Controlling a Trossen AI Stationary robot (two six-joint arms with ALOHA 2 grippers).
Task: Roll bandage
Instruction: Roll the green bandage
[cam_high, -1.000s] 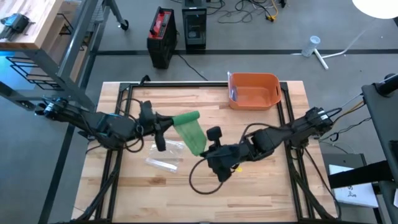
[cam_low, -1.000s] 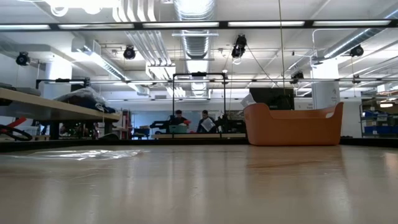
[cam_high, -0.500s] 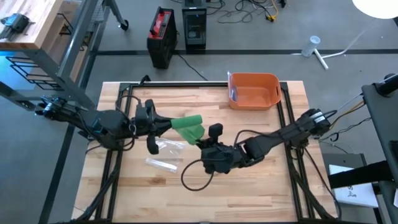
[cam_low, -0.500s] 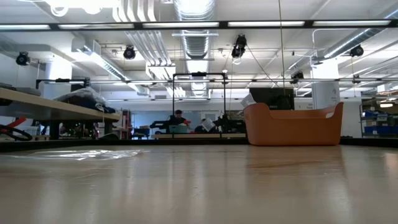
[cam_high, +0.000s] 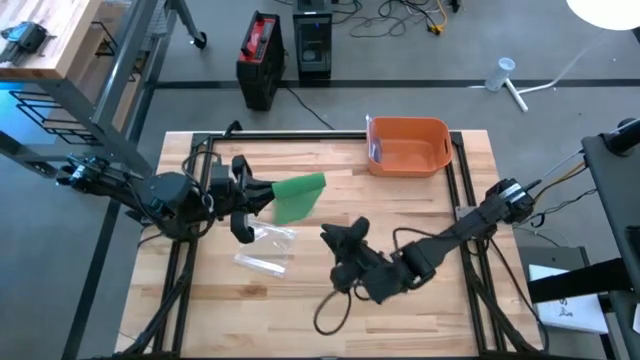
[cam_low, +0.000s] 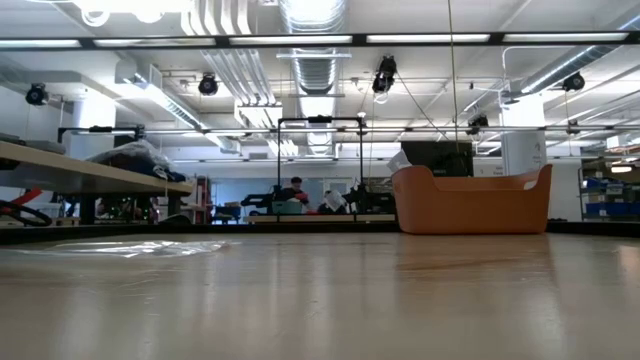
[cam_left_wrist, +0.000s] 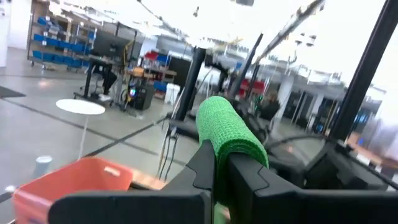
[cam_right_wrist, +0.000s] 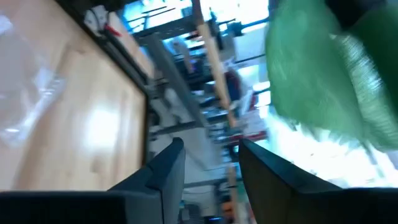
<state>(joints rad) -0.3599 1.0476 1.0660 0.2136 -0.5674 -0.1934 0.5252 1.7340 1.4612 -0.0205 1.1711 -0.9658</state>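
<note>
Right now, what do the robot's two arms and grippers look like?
Both arms are dark and slender. The left gripper and right gripper each end in two flat black fingers. A black cable loops below the right arm; thin wires run near its base.

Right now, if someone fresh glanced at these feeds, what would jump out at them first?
The bright green bandage stands out, held up over the wooden table's left half by the left gripper, whose jaws are shut on its rolled end. Next comes the right gripper near the table's middle, jaws apart and empty, clear of the bandage. Behind them, an orange plastic bin sits at the far edge.
</note>
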